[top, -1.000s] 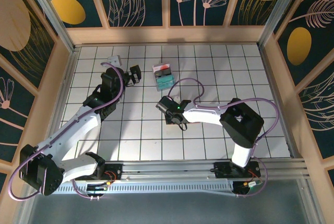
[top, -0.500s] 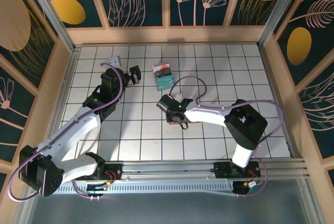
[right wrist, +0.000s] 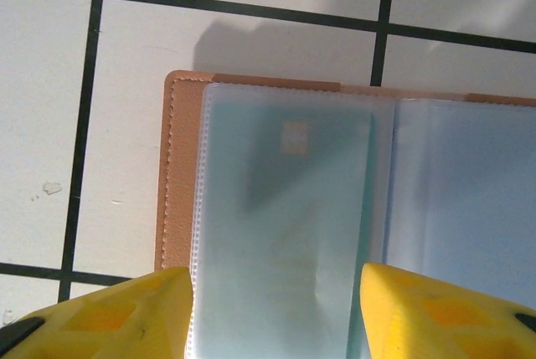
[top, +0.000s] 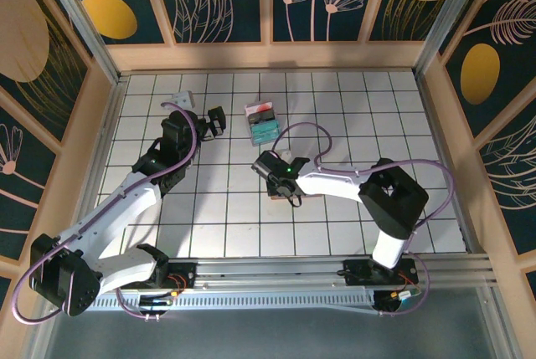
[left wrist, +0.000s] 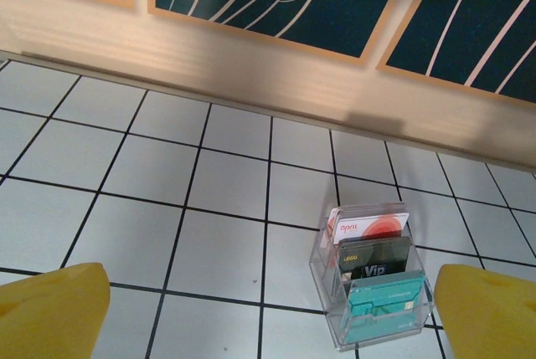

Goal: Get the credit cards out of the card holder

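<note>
Near the middle of the white gridded table (top: pixel 352 100), the right gripper (right wrist: pixel 276 315) points down at a tilt over the card holder (right wrist: pixel 177 176). Its yellow fingers (right wrist: pixel 126 309) are spread apart, one on each side of a clear sleeve page, and clasp nothing. The holder lies open and flat, with its pinkish-tan edge to the left and its clear plastic sleeves facing up. A pale card (right wrist: pixel 285 233) with a small gold chip sits inside the left sleeve. From above, the wrist covers most of the holder, and a tan sliver at its near side is probably the cover's edge. Farther back and left, the left gripper (left wrist: pixel 270 309) hangs wide apart and empty. It faces a clear card stand (left wrist: pixel 368 288) that holds a white-and-red card, a black card and a teal card, well apart from the holder.
</note>
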You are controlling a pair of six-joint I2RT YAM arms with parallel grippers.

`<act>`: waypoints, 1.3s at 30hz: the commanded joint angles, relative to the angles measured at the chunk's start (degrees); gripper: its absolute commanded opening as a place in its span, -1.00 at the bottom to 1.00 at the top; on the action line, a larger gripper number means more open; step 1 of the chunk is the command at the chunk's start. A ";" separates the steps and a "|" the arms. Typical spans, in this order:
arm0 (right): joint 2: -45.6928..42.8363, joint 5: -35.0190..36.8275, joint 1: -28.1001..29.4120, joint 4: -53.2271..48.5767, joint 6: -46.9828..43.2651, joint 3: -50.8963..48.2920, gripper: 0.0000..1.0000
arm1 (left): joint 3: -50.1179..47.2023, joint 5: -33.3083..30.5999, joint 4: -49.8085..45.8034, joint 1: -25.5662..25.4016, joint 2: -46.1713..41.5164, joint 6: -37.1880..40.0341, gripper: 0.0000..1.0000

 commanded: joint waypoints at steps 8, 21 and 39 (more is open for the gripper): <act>1.26 -6.12 -2.24 4.46 0.47 -4.23 0.14 | -0.60 0.45 0.53 0.34 -0.51 -0.18 0.98; -1.70 -7.63 -5.61 6.85 -0.45 -7.72 -0.25 | -2.37 8.27 4.77 -0.15 -0.39 0.91 0.97; -4.65 0.20 -7.76 2.67 0.52 -7.02 -0.04 | -5.82 -11.39 6.85 -17.20 15.76 -2.61 0.98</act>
